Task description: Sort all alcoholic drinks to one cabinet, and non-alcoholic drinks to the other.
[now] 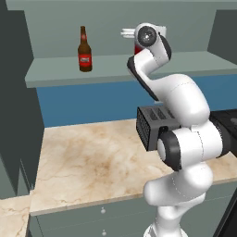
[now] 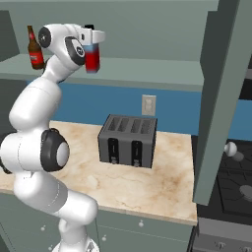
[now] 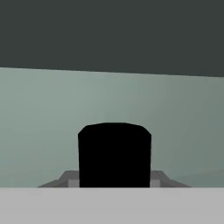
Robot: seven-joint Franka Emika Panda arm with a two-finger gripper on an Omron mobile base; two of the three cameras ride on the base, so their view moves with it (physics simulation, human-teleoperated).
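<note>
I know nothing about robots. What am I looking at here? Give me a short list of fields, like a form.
place: kitchen, marble counter below an open cabinet shelf
hand: raised at shelf height, shut on the flat bottle
flat bottle: red below, blue shoulder, black cap; whether it rests on the shelf cannot be told
beer bottle: brown, red label, upright on the shelf, apart from the hand
toaster: dark, on the counter
stove: at the counter's right end

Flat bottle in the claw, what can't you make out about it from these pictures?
- Flat bottle: left base view, the arm hides nearly all of it.
- Whether its base touches the shelf: unclear in the right base view.
- Its red and blue parts: hand view, the black cap covers them.
</note>
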